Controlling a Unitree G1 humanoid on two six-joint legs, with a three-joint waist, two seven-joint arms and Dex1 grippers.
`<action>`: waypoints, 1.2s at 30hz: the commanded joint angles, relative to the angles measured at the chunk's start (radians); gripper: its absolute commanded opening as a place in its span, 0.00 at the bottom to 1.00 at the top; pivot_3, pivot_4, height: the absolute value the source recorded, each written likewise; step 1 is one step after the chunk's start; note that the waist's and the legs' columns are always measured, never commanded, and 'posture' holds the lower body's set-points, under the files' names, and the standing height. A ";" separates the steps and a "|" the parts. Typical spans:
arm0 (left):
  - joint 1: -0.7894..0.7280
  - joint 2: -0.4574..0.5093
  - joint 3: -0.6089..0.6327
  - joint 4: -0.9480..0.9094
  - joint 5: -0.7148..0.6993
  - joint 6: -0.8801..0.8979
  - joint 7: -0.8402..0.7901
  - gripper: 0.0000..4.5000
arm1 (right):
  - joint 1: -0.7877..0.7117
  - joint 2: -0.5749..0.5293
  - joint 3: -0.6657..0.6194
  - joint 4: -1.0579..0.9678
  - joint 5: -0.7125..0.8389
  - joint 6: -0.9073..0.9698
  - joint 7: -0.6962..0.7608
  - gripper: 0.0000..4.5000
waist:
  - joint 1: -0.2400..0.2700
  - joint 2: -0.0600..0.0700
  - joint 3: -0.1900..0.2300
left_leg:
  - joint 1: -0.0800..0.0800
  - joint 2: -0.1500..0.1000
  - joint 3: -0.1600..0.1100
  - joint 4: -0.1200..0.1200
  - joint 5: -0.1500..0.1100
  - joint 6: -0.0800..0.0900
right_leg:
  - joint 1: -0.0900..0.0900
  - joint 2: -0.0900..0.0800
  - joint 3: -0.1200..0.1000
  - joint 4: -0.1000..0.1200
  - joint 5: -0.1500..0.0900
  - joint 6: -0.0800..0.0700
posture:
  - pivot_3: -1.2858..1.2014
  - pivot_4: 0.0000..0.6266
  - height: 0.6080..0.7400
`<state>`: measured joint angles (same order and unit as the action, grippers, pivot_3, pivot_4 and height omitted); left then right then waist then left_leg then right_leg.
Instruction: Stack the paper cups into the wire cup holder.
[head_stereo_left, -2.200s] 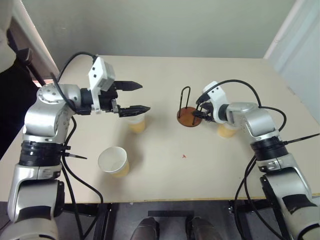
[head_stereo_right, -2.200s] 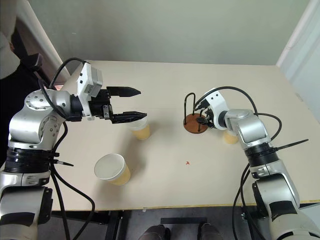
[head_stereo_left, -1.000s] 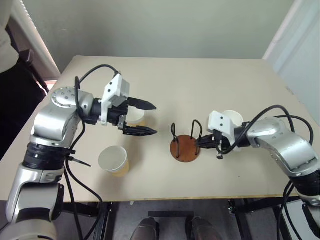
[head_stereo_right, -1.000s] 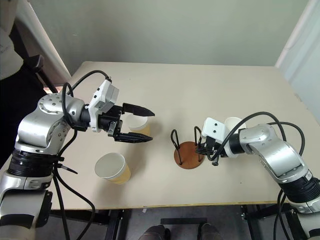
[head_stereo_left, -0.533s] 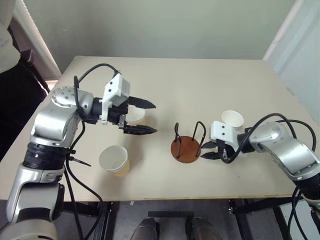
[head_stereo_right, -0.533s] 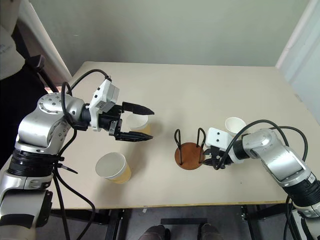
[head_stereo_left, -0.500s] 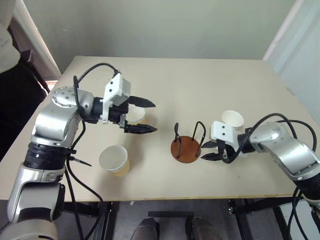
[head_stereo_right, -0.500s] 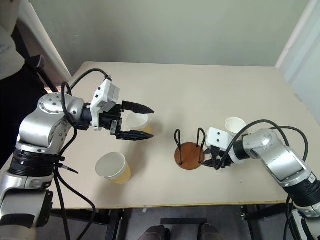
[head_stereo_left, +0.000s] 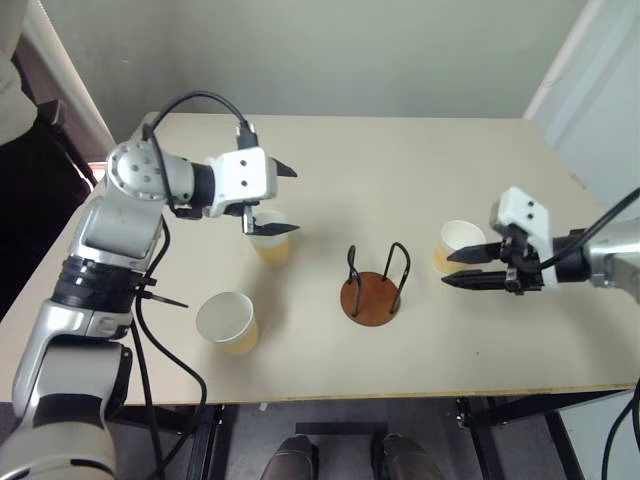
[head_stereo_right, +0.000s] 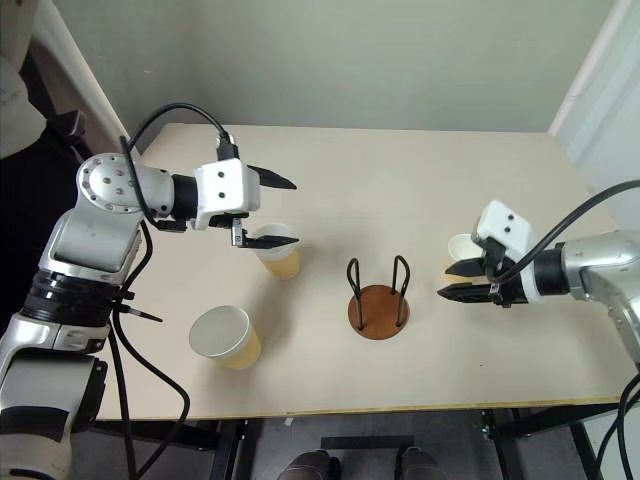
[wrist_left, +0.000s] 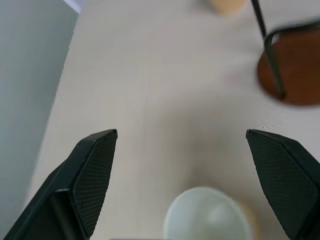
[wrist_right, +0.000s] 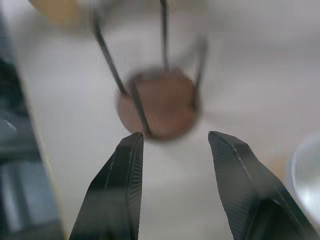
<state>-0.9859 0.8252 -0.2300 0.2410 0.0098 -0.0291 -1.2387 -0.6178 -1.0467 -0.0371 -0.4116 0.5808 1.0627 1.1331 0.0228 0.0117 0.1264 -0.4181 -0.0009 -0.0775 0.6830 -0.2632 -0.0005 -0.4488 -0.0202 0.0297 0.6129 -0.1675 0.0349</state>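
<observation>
Beige rectangular table (head_stereo_left: 330, 160) against a grey-green wall, white door at right. Reddish-brown disc wire cup holder (head_stereo_left: 371, 297) stands empty mid-table toward the front edge. Left gripper (head_stereo_left: 281, 199) is spread wide, empty, over one tan paper cup (head_stereo_left: 268, 238). Right gripper (head_stereo_left: 462, 268) is part open, empty, beside the right-edge cup (head_stereo_left: 456, 243). Third cup (head_stereo_left: 229, 322) sits near the front-left.

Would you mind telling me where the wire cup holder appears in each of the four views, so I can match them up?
Left eye view: the wire cup holder stands just right of centre on the table, empty.
Right eye view: it sits near the centre.
Left wrist view: its base and one wire loop are cut off at the upper right edge.
Right wrist view: blurred, above the two black fingers.
Shared landmark: the round reddish-brown base.
</observation>
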 joint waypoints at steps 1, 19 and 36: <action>-0.051 0.022 -0.026 0.006 0.071 -0.042 -0.020 0.99 | -0.047 -0.025 -0.042 -0.025 0.077 0.047 0.014 0.46 | 0.000 0.000 0.000 | 0.000 0.000 0.000 0.000 0.000 0.000 | 0.000 0.000 0.000 0.000 0.000 0.000 | 0.52 0.24 1.00; 0.086 0.149 -0.036 -0.228 0.175 0.214 -0.093 0.99 | -0.130 -0.121 0.077 0.077 0.059 -0.052 0.128 0.46 | -0.005 0.000 0.000 | -0.001 0.000 0.000 0.000 -0.001 0.002 | -0.002 0.000 0.000 0.001 -0.001 0.000 | 0.52 0.24 1.00; 0.023 0.032 -0.127 0.056 0.301 0.041 -0.016 0.99 | -0.168 -0.087 0.122 0.099 0.041 -0.072 0.129 0.46 | -0.002 0.000 0.000 | -0.001 0.000 0.000 0.000 -0.001 0.002 | -0.003 0.000 0.000 0.003 -0.001 -0.001 | 0.52 0.24 1.00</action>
<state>-0.9351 0.8599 -0.3578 0.2871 0.3039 0.0401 -1.2624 -0.7610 -1.1313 0.0999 -0.3016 0.6245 0.9992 1.2652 0.0210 0.0120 0.1263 -0.4192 -0.0010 -0.0779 0.6830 -0.2639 0.0010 -0.4517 -0.0205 0.0297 0.6161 -0.1684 0.0339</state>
